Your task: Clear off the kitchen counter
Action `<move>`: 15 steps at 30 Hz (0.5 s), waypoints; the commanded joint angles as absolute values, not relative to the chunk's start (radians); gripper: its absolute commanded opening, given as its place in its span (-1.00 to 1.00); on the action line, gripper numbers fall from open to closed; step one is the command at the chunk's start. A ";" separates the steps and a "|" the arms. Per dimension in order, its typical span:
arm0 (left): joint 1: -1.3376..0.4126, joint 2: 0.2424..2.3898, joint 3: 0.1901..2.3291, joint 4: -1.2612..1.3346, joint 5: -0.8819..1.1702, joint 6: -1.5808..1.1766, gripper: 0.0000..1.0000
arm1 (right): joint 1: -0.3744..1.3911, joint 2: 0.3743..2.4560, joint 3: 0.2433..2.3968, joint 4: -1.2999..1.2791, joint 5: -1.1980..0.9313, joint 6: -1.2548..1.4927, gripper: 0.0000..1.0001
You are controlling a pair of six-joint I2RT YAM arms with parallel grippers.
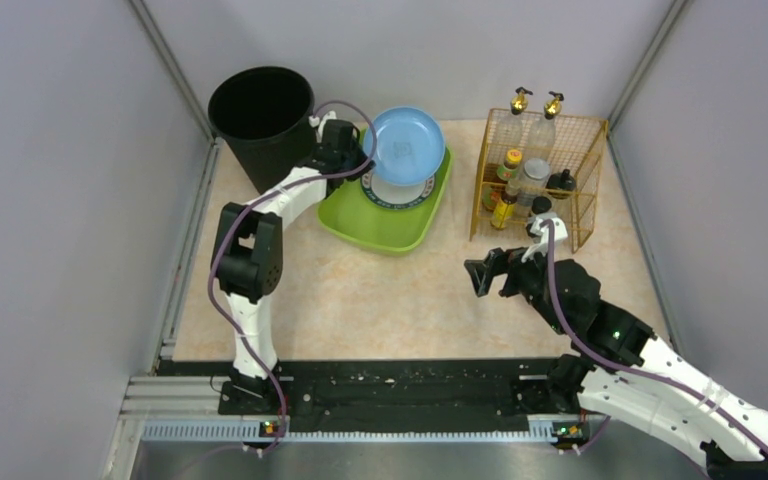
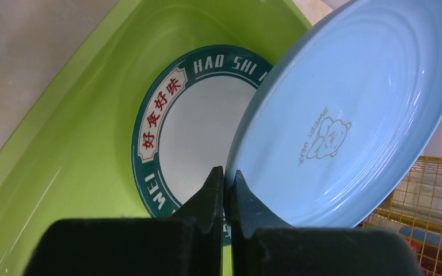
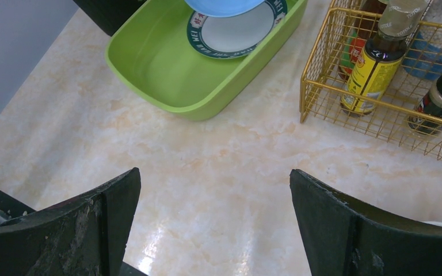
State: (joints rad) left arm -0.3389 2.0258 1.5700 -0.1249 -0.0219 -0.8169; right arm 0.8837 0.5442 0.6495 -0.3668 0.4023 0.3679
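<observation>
Pale marbled stone is spreading across the bench (image 1: 360, 300) in front of us, walled by grey panels (image 1: 60, 200), and its open middle is showing no loose dishes. We are pinching the rim of a blue plate (image 2: 345, 115) with our left end effector (image 2: 225, 183), jaws pressed together on the edge, and we are holding the plate tilted above the green tray (image 1: 385, 230) at the far side of the bench. A white plate (image 2: 190, 138) with a dark green lettered border is already lying flat inside that tray, just under the blue one. Our right end effector (image 3: 213, 178) is hovering over bare stone with its jaws spread wide and nothing between them. A gold wire basket (image 1: 585, 170) of bottles (image 3: 374, 63) is standing at the far right, and a black bin (image 1: 260, 105) is sitting at the far left corner. We are judging the job to be nearing its end: one plate is stowed, the blue one is waiting to be lowered and released, and the right arm is hiding a patch of stone we cannot check.
</observation>
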 commanded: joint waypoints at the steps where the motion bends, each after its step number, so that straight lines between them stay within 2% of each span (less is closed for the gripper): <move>1: -0.307 2.087 1.581 -0.159 -0.005 -0.900 -1.00 | 0.893 0.548 0.654 -0.334 0.409 0.374 0.98; 8: -0.307 2.057 1.552 -0.175 -0.015 -0.867 -1.00 | 0.893 0.547 0.641 -0.321 0.403 0.374 0.98; 15: -0.308 1.931 1.521 -0.197 -0.067 -0.800 -1.00 | 0.893 0.546 0.640 -0.316 0.393 0.377 0.98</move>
